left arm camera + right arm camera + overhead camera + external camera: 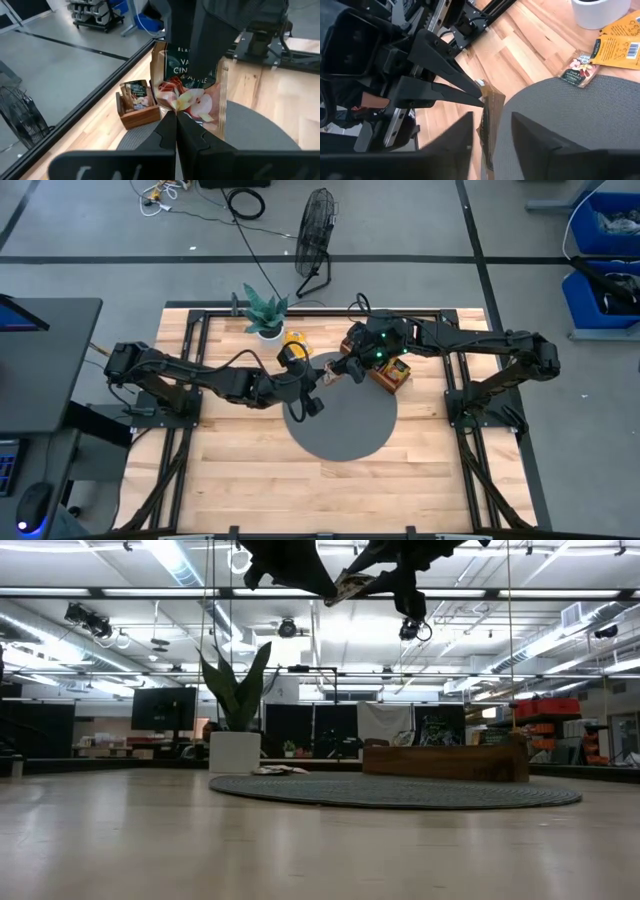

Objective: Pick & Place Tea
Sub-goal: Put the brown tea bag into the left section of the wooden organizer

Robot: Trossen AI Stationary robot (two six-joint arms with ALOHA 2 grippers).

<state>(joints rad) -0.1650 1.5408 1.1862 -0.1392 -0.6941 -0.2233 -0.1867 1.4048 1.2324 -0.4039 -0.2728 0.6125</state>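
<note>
mid-air handover above the round grey mat (340,430): left gripper (176,116) pinched shut on a tea packet's (192,82) corner; right gripper's (492,125) fingers straddle its edge, part-open, not yet clamped. right should close fully before left lets go, then carry to the wooden tray (392,374).

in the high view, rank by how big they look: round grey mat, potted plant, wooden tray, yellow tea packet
1. round grey mat
2. potted plant
3. wooden tray, partly hidden by the right arm, so unsure
4. yellow tea packet
</note>
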